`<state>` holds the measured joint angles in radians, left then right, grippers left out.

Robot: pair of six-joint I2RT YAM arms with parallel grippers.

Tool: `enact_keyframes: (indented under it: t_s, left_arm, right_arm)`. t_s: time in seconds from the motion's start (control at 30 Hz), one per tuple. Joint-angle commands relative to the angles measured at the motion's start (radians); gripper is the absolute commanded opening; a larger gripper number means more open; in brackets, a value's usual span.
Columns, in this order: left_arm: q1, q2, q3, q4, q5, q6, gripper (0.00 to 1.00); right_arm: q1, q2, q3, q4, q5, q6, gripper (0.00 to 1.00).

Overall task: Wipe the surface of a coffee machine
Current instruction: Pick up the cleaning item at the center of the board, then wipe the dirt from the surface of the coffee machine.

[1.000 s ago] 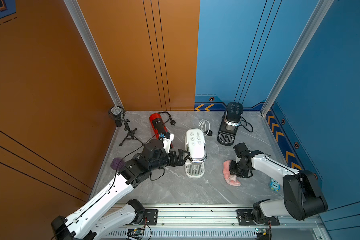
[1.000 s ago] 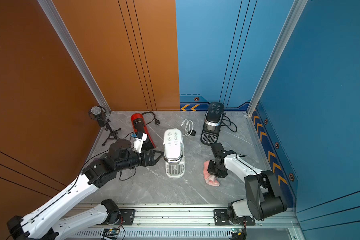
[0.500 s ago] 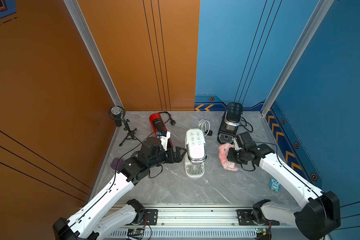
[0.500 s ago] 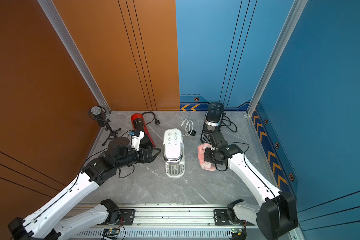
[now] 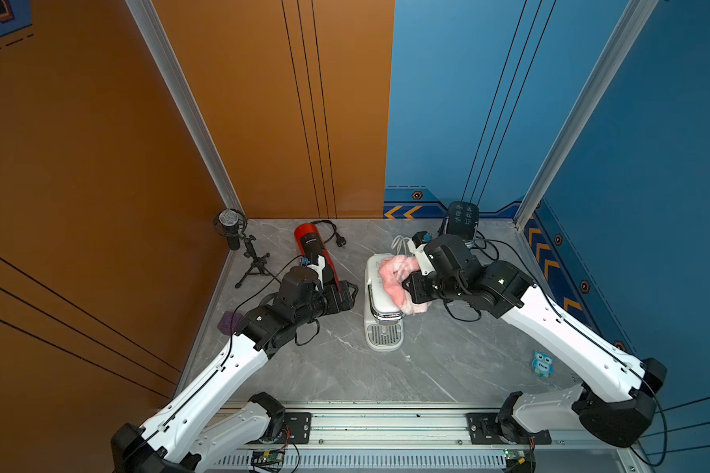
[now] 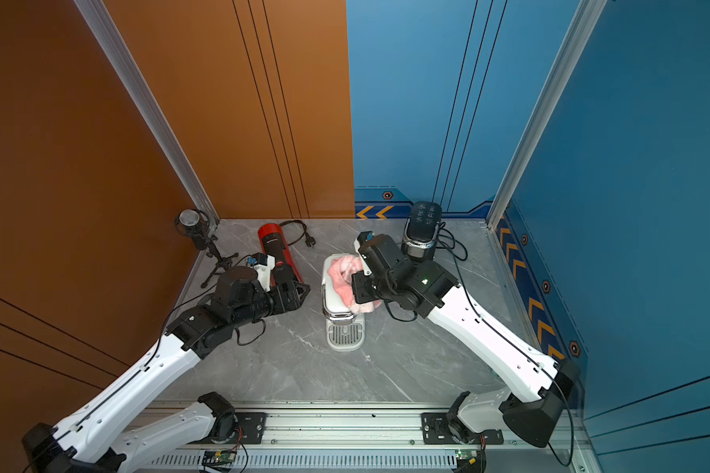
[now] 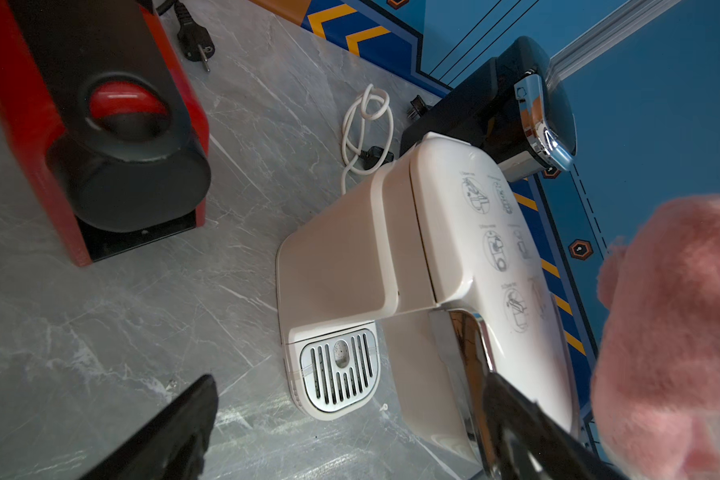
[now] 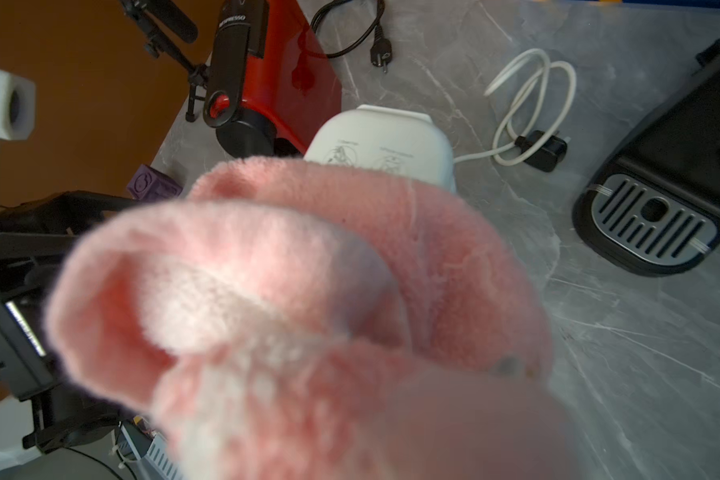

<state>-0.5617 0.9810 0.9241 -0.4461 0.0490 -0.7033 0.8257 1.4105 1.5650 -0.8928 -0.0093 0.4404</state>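
- The white coffee machine [image 5: 376,302] is set upright near the middle of the grey marbled table [image 5: 337,368], with its drip tray turned toward the robot's base rail.
- A pink cloth [image 5: 392,272] is held in the air above the machine, toward the side nearer the right arm, as is seen in both top views.
- The right gripper [image 5: 410,288] is clamped on the pink cloth. Its fingertips are buried in the fabric, by which the right wrist view is largely filled.
- The left gripper [image 5: 351,291] is held with its jaws spread wide, just beside the machine's opposite side. Whether the machine is touched cannot be told.
- A red coffee machine [image 5: 310,243] is seen behind the left gripper, and a black coffee machine [image 5: 462,215] stands by the back wall.
- A white cable [image 7: 366,124] is coiled on the table between the white and black machines.
- A microphone [image 5: 230,221] on a tripod is placed in the back left corner.
- A purple block [image 5: 229,321] is found beside the left arm, and a blue owl figure [image 5: 542,363] near the right arm.
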Motion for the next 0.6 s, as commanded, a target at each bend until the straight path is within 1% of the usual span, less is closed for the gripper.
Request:
enact_keyframes:
  t_s: [0.0, 0.1, 0.27, 0.37, 0.47, 0.57]
  left_arm:
    - [-0.028, 0.014, 0.019, -0.02, -0.058, -0.021, 1.0]
    - [-0.043, 0.026, 0.023, -0.021, -0.065, -0.013, 1.0]
    - [-0.046, 0.04, 0.02, -0.02, -0.06, -0.013, 1.0]
    - [-0.05, 0.046, 0.01, -0.02, -0.049, -0.009, 0.99]
    - [-0.05, 0.042, 0.008, -0.02, -0.041, 0.009, 1.0]
    - [-0.047, 0.023, 0.007, -0.021, -0.028, 0.016, 0.99]
  right_arm:
    - [0.025, 0.067, 0.067, -0.037, 0.019, -0.059, 0.0]
    - [0.029, 0.116, 0.073, -0.031, 0.011, -0.077, 0.0]
    - [0.005, 0.175, 0.053, 0.024, 0.011, -0.092, 0.0]
    - [-0.014, 0.229, 0.097, 0.034, 0.004, -0.09, 0.0]
    - [-0.05, 0.299, 0.167, 0.034, -0.079, -0.076, 0.0]
    - [-0.075, 0.379, 0.225, 0.035, -0.089, -0.085, 0.0]
